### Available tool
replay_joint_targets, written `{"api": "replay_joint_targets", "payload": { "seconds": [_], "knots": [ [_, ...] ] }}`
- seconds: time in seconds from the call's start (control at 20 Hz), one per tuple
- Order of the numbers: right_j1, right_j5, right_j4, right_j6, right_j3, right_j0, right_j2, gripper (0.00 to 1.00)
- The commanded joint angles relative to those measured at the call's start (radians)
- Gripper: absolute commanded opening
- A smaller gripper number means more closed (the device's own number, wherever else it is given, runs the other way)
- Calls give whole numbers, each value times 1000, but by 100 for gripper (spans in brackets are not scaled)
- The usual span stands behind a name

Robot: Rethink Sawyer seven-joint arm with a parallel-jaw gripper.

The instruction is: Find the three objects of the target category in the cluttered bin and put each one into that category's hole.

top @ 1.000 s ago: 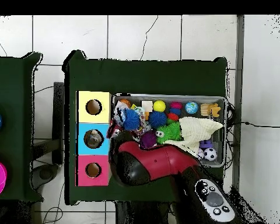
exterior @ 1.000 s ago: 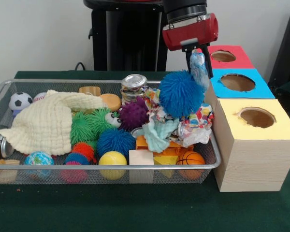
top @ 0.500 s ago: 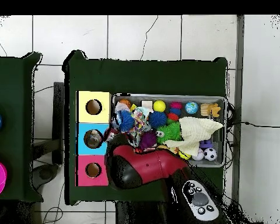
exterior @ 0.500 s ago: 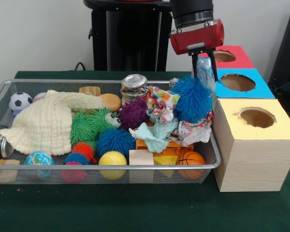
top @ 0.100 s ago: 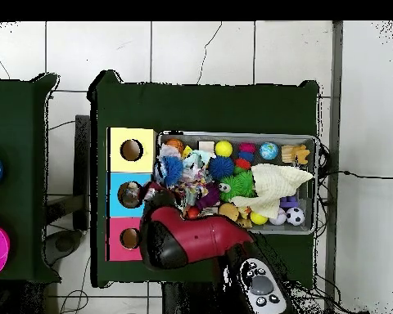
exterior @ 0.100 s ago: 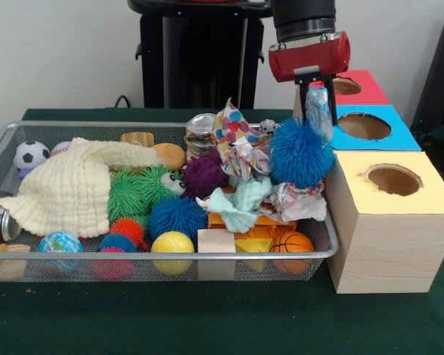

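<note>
Desk point(exterior @ 0.100 s ago: 207, 325) was covered in dark green cloth, with the wire-mesh bin point(exterior @ 0.100 s ago: 133, 262) packed full and butted up against the box row. Box row: yellow box point(exterior @ 0.100 s ago: 388, 222) nearest the camera, blue box point(exterior @ 0.100 s ago: 370, 127) behind it, red box point(exterior @ 0.100 s ago: 351, 86) farthest, each with a round hole on top. Cream knit cloth point(exterior @ 0.100 s ago: 78, 188) draped over the bin's left half in the front view. Gripper point(exterior @ 0.100 s ago: 317, 87) was pinching a crumpled bluish plastic bottle, with the blue spiky ball point(exterior @ 0.100 s ago: 300, 153) hanging right under it, lifted above the bin's right end, just beside the yellow box and not over any hole. Patterned cloth point(exterior @ 0.100 s ago: 237, 140) stuck up from the pile next to the ball. Purple spiky ball point(exterior @ 0.100 s ago: 203, 176), yellow ball point(exterior @ 0.100 s ago: 172, 248) and mini basketball point(exterior @ 0.100 s ago: 291, 242) sat in the bin.
</note>
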Motion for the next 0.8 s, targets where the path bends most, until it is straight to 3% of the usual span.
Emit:
{"api": "replay_joint_targets", "payload": {
  "seconds": [0.05,0.35,0.55,0.8],
  "knots": [
    [-25,-44,81,158,3,43,-66,0],
    [-42,-35,106,158,15,60,-79,0],
    [-7,-63,114,159,19,75,-90,0],
    [26,-117,154,173,8,151,-139,0]
  ]
}}
